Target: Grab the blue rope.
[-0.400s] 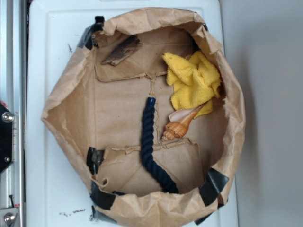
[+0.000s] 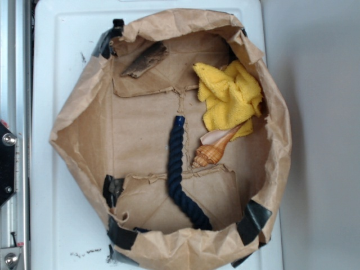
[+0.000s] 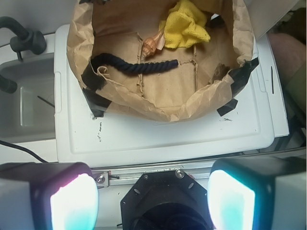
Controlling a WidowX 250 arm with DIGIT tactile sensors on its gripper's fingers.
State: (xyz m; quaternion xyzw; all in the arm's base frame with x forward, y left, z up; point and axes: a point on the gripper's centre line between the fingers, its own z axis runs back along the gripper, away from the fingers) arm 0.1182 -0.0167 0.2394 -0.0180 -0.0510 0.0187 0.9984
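We see the blue rope (image 2: 175, 169) lying on the floor of a brown paper bag (image 2: 73, 121) that is opened wide and flattened into a shallow basin, its rim patched with black tape (image 2: 256, 216). In the exterior view the rope runs from its glossy blue capped end (image 2: 179, 119) near the middle of the bag down to the lower rim, curving slightly to the right at the bottom. Nothing holds or touches it from above. Just to its right lies a tan spiral shell (image 2: 212, 150), close beside the rope but apart from it, and beyond the shell a crumpled yellow cloth (image 2: 229, 97) sits against the bag's wall. A dark piece of bark or wood (image 2: 144, 61) rests in the upper left part of the bag, well apart from the rope. The bag stands on a white board (image 2: 62, 50).

In the wrist view the gripper (image 3: 152, 201) hovers outside the bag, over the board's near edge, well away from the rope (image 3: 136, 66). Its two pads (image 3: 74, 201) stand wide apart, so the jaws are open and empty
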